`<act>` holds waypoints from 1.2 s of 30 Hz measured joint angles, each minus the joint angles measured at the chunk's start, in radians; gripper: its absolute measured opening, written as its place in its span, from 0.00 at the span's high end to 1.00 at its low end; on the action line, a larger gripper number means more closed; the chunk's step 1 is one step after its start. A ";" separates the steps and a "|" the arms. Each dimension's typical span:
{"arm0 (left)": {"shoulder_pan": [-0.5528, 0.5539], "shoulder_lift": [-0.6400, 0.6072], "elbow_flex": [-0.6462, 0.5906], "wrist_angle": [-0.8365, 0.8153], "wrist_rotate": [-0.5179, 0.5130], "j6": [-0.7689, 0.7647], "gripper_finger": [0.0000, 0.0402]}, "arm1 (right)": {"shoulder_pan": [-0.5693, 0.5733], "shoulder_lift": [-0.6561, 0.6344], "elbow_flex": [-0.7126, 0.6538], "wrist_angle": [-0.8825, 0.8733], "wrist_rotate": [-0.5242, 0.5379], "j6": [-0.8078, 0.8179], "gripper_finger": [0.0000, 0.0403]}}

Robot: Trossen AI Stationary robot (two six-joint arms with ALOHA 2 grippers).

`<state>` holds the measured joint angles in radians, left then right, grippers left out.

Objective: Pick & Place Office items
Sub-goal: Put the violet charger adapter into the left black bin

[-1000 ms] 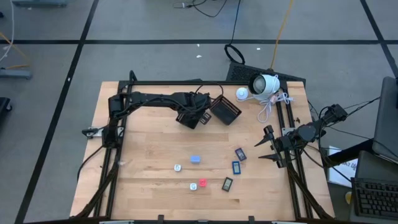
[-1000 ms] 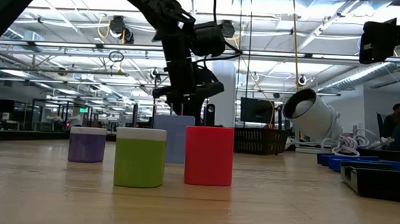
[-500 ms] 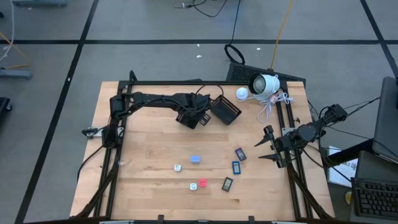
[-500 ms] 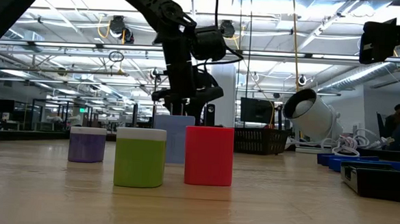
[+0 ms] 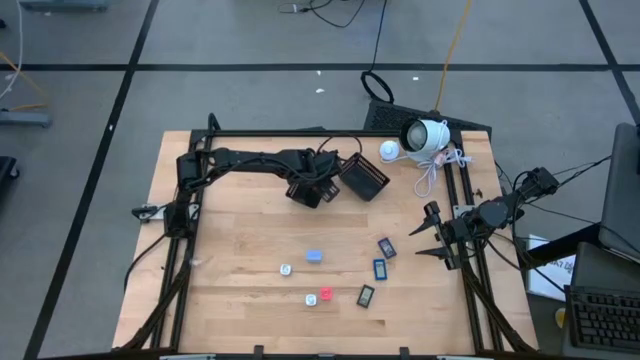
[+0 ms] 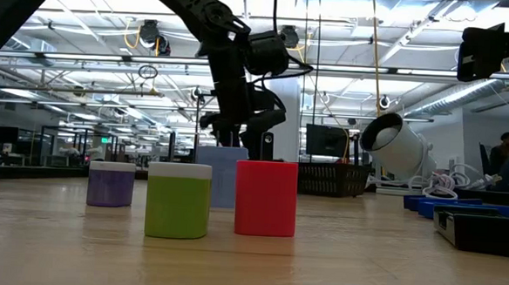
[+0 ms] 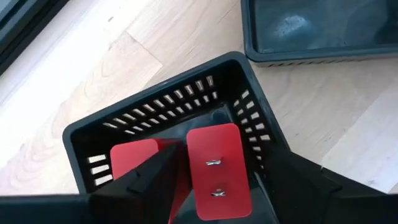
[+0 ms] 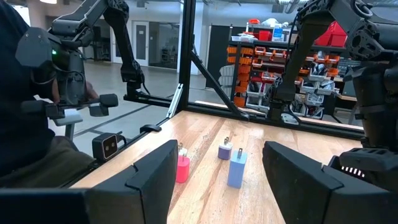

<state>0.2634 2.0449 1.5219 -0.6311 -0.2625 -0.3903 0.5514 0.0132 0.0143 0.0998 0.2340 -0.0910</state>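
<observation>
While the left gripper (image 5: 318, 190) hangs over a black mesh basket (image 7: 155, 115) at the far side of the wooden table (image 5: 240, 250), its fingers are apart and hold nothing. That basket has slotted plastic walls, and inside it lie two flat red blocks (image 7: 217, 165) with rounded corners; one shows two small metal prongs. The dark fingers hide part of the other red block. A second dark basket (image 5: 362, 177) sits just beside the first one, and only its rim and part of its inside floor show in the left wrist view.

The rest of the office items lie on the near side of the first basket, well apart from it: a pale blue block (image 5: 315, 256), a small white bit (image 5: 286, 270), a red block (image 5: 325, 295) with another white bit near it, and three dark flat rectangles (image 5: 380, 268) with blue faces. They are too small to make out well from above.

The right gripper (image 5: 432, 228) waits at the table's right edge, fingers spread wide and empty.
</observation>
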 joint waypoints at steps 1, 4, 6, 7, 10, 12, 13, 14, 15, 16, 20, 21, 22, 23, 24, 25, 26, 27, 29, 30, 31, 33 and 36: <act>0.000 0.000 0.000 0.000 0.000 0.008 0.43 | 0.000 0.000 0.000 0.000 0.000 0.000 0.44; 0.000 -0.011 0.000 -0.008 0.000 0.044 0.45 | 0.000 0.000 0.000 0.000 0.000 0.000 0.44; 0.000 -0.025 0.000 -0.008 0.001 0.070 0.46 | 0.000 0.000 0.000 0.000 0.000 0.000 0.44; 0.000 -0.033 0.000 -0.010 0.000 0.079 0.47 | 0.000 0.000 0.000 0.000 0.000 0.000 0.44; 0.000 -0.061 0.000 -0.010 0.000 0.082 0.49 | 0.000 0.000 0.000 0.000 0.000 0.000 0.44; 0.000 -0.083 0.000 -0.011 0.000 0.093 0.50 | 0.000 0.000 0.000 0.000 0.000 0.000 0.44; 0.000 -0.095 0.000 -0.012 0.000 0.106 0.51 | 0.000 0.000 0.000 0.000 0.000 0.000 0.44; 0.000 -0.105 0.000 -0.014 0.000 0.118 0.51 | 0.000 0.000 0.000 0.000 0.000 0.000 0.44; 0.000 -0.117 0.000 -0.019 0.000 0.133 0.52 | 0.000 0.000 0.000 0.000 0.000 0.000 0.44; -0.002 -0.131 0.000 -0.027 0.001 0.148 0.53 | 0.000 0.000 0.000 0.000 0.000 0.000 0.44; -0.011 -0.187 0.000 -0.075 0.022 0.155 0.55 | 0.000 0.000 0.000 -0.001 0.000 0.000 0.44; -0.012 -0.203 0.000 -0.088 0.053 0.166 0.56 | 0.000 0.000 0.000 0.000 0.000 0.000 0.44; -0.013 -0.217 0.000 -0.101 0.096 0.188 0.56 | 0.000 0.000 0.000 -0.001 0.000 0.000 0.44; -0.015 -0.230 0.000 -0.109 0.147 0.211 0.57 | 0.000 0.000 0.000 -0.001 0.000 0.000 0.44; -0.016 -0.246 0.000 -0.115 0.206 0.232 0.58 | 0.000 0.000 0.000 0.000 0.000 0.000 0.44; -0.018 -0.259 0.000 -0.121 0.260 0.246 0.58 | 0.000 0.000 0.000 -0.001 0.000 0.000 0.44; -0.023 -0.275 0.000 -0.123 0.315 0.255 0.59 | 0.000 0.000 0.000 0.000 0.000 0.000 0.44; -0.027 -0.292 0.000 -0.124 0.365 0.261 0.60 | 0.000 0.000 0.000 0.000 0.000 0.000 0.44; -0.047 -0.324 0.000 -0.125 0.422 0.265 0.61 | 0.000 0.000 0.000 0.000 0.000 0.000 0.44; -0.061 -0.340 0.000 -0.124 0.430 0.265 0.62 | 0.000 0.000 0.000 0.000 0.000 0.000 0.44; -0.079 -0.352 0.000 -0.123 0.431 0.266 0.63 | 0.000 0.000 0.000 0.000 0.000 0.000 0.44; -0.117 -0.378 0.000 -0.119 0.433 0.274 0.64 | 0.000 0.000 0.000 0.000 0.000 0.000 0.44; -0.187 -0.409 0.000 -0.080 0.446 0.283 0.66 | 0.000 0.000 0.000 0.000 0.000 0.000 0.44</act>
<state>0.0761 1.6364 1.5223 -0.7109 0.1835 -0.1069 0.5514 0.0135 0.0141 0.0997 0.2340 -0.0912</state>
